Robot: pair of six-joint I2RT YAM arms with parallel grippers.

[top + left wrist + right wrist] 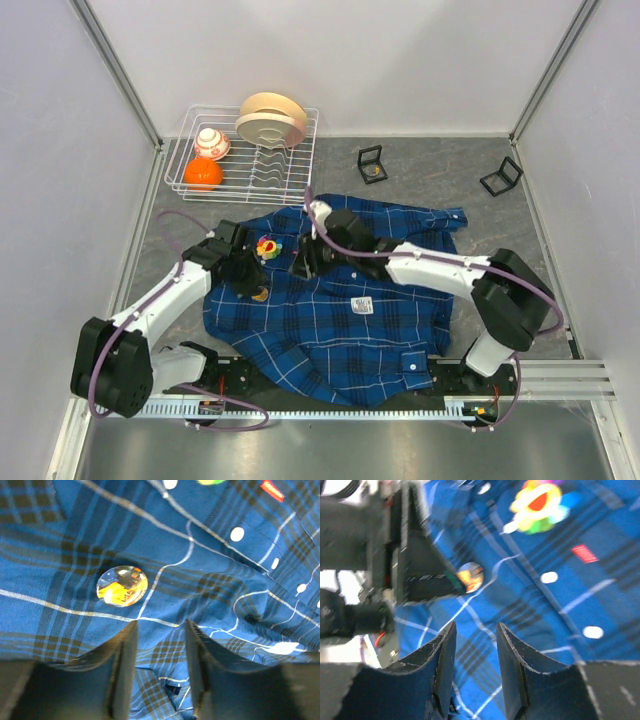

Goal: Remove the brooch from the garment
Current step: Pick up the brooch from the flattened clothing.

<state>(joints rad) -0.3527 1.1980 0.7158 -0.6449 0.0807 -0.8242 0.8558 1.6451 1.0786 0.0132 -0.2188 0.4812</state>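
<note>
Judging the job as barely under way: seeing the brooch (122, 586), a round glassy dome with yellow and orange inside, still pinned flat on the shirt (330, 330). Placing it toward the left side of the cloth, a little nearer than a bright flower pin (268, 247). Finding the shirt lying spread and rumpled across the middle of the bench (420, 170).

Hovering the left gripper (160, 630) right by the brooch, jaws standing part-way apart, with only plaid cloth showing in the gap and nothing gripped. Aiming the right gripper (475, 630) in from the right, likewise carrying a middling gap and holding nothing. Noting, in the right wrist view, the brooch lying ahead of its tips and one finger of the left gripper sitting just beside that brooch.

Leaving everything to do, by this reading: steadying the cloth, getting a hold on the brooch, working it free and lifting it clear. Not being able to tell how the clasp is fastening behind the cloth.

Checking for writing: spotting a small red tag (585, 553) on the shirt close to the flower pin, its lettering too blurred to make out. Spotting a white label (362, 306) near the shirt's middle in the top view, its print too small to read. Finding no other writing.
</note>
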